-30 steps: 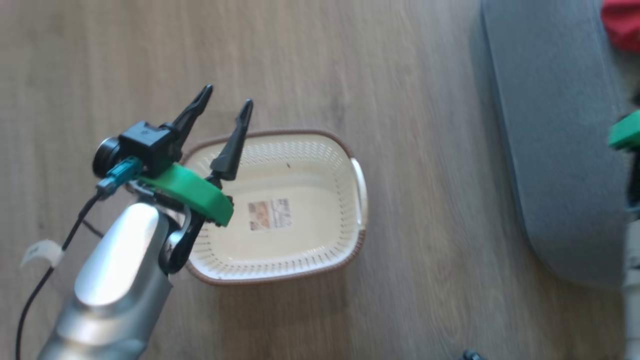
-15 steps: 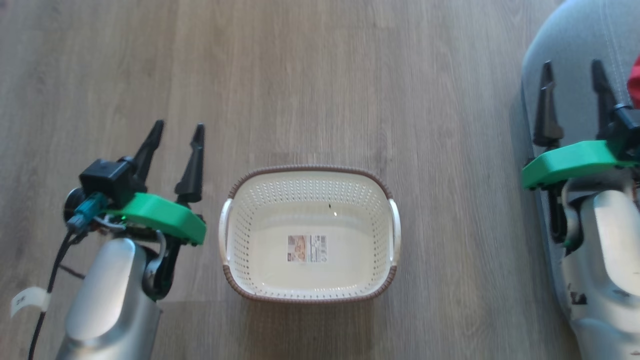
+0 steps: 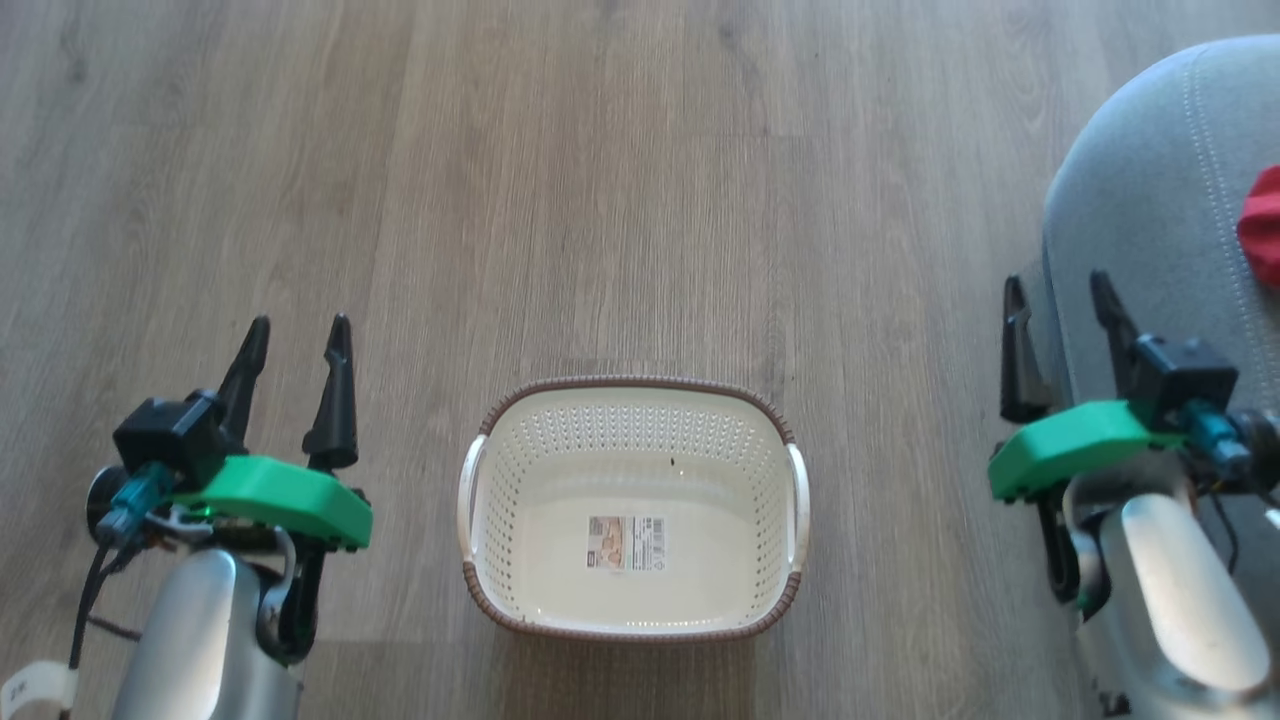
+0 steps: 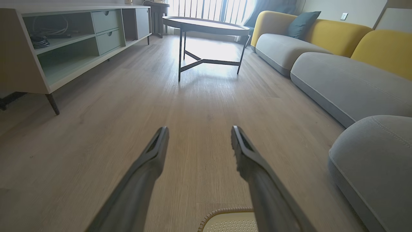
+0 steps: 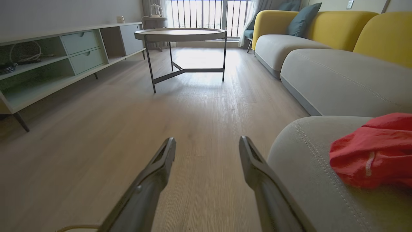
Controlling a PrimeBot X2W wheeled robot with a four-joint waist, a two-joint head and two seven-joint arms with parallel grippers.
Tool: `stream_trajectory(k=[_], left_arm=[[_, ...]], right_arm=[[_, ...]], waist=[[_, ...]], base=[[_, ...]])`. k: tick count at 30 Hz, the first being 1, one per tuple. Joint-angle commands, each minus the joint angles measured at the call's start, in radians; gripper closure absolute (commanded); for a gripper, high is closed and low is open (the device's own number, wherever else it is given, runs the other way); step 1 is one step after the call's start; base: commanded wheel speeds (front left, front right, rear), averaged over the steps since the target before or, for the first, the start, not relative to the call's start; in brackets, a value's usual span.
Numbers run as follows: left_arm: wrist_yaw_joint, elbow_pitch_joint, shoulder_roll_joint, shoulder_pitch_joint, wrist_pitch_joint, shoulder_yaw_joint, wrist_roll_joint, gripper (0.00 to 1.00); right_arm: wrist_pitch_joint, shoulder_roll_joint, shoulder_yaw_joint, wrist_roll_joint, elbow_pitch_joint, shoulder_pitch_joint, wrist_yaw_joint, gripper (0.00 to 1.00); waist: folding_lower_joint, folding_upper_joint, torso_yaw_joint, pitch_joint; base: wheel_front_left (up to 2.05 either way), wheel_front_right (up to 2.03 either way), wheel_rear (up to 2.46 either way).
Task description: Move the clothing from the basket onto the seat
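Closest to you, the basket (image 3: 630,383) sits on the wood floor (image 3: 600,200) squarely between your two arms, its bare cream bottom showing the label (image 3: 626,543). Your left gripper (image 3: 300,322) hangs above the floor just off the basket's left side, fingers spread wide with nothing between them. The left wrist view catches a corner of the brown rim at its bottom edge. Over on the other side, your right gripper (image 3: 1057,280) is just as wide apart and holding nothing, one finger over the floor, the other over the rounded edge of the seat (image 3: 1150,220). A little beyond it, there's the clothing (image 5: 373,154): a crumpled red heap lying on the grey seat, clear of the fingers. Farther down the room, a round coffee table (image 5: 180,33) stands on thin dark legs. A low cabinet (image 5: 64,54) runs along the left wall, and more grey sofa cushions (image 5: 322,74) with yellow backs run along the right.
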Motion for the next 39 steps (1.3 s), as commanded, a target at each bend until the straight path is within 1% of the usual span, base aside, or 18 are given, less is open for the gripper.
stream_trajectory(k=[1, 15, 24, 39], left_arm=[[0.001, -0.039, 0.009, -0.01, -0.005, 0.053, 0.011, 0.0], [0.001, -0.063, -0.022, 0.116, -0.005, 0.114, 0.029, 0.0], [0.001, -0.074, -0.039, 0.151, -0.005, 0.148, 0.038, 0.0], [0.001, -0.078, -0.047, 0.168, -0.005, 0.144, 0.044, 0.0]], right_arm=[[-0.005, 0.008, 0.025, 0.01, -0.029, 0.012, 0.006, 0.0], [-0.005, 0.038, 0.049, 0.021, -0.025, 0.133, 0.006, 0.0], [-0.005, 0.048, 0.048, 0.026, -0.028, 0.171, 0.006, 0.0], [-0.005, 0.055, 0.052, 0.024, -0.019, 0.177, 0.006, 0.0]], waist=[[0.0001, -0.0001, -0.004, -0.013], [0.0001, -0.0001, -0.026, -0.094], [0.0001, -0.0001, -0.036, -0.11], [0.0001, -0.0001, -0.048, -0.118]], base=[[0.0, 0.0, 0.0], [0.0, 0.0, 0.0], [0.0, 0.0, 0.0], [0.0, 0.0, 0.0]])
